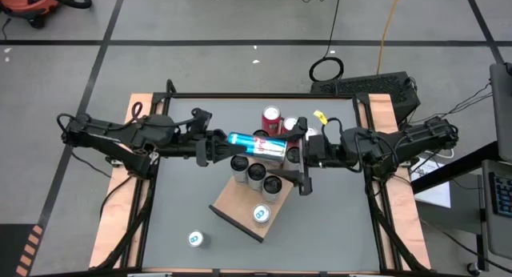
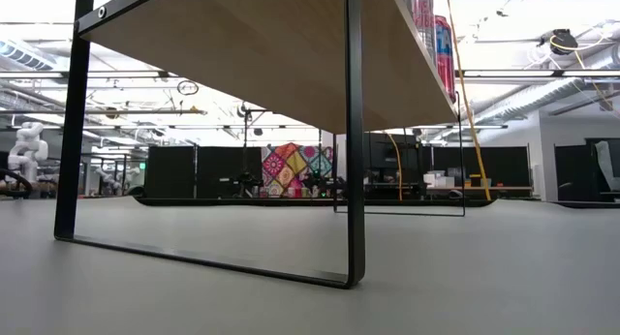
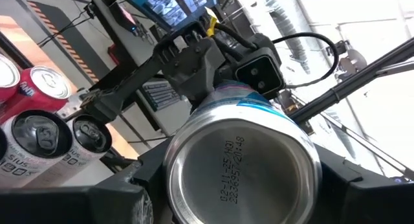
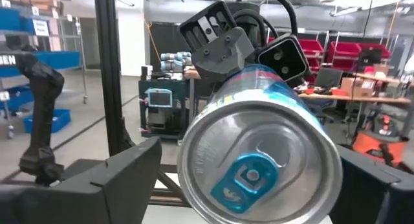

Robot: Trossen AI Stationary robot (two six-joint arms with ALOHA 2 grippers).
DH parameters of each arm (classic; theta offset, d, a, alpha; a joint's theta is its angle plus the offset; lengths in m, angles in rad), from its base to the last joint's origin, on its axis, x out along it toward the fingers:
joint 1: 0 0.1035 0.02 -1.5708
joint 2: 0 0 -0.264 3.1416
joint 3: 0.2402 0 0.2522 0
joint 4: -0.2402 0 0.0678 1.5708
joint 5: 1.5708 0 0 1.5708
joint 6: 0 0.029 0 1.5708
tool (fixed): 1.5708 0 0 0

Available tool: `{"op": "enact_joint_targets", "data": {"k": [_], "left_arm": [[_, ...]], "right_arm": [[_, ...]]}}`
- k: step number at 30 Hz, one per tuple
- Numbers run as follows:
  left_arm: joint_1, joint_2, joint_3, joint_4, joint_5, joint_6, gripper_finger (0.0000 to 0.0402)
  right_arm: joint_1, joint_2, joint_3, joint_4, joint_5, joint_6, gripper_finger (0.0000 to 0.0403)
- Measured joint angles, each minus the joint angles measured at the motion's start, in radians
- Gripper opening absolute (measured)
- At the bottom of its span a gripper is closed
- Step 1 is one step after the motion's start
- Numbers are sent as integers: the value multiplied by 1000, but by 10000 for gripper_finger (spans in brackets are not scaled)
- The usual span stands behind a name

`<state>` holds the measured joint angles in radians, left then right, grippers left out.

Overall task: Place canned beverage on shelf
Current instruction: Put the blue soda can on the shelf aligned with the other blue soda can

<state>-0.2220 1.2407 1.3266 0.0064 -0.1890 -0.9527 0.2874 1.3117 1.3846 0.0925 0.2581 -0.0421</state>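
While blue can [image 1: 258, 145] hangs sideways above shelf [image 1: 234, 203], left gripper [image 1: 222, 146] clamps base end; right gripper [image 1: 300, 151] fingers spread off tab end. Thin smooth metal: slippery, dents easily. Grip mid-body, light squeeze.

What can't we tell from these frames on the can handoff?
- Blue can, high view: which fingers grip it; both arms crowd over it. Wrist views show only its ends.
- Right gripper: contact with the can; the can's top fills the view.
- Shelf, low view: seen from below, so the board hides most cans on top.
- Small can on the table: label too small.
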Motion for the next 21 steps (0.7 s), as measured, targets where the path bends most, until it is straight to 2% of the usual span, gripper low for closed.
{"op": "enact_joint_targets", "data": {"k": [6, 13, 16, 21], "left_arm": [[0, 0, 0, 74, -32, 100, 238], [-3, 0, 0, 263, -133, 450, 238], [-3, 0, 0, 330, -148, 611, 238], [-3, 1, 0, 391, -187, 821, 238]], "right_arm": [[-6, 0, 0, 4, 32, 156, 352], [-27, 0, 0, 118, 88, 432, 352], [-40, 0, 0, 195, 137, 461, 352], [-81, -1, 0, 353, 136, 452, 352]]}}
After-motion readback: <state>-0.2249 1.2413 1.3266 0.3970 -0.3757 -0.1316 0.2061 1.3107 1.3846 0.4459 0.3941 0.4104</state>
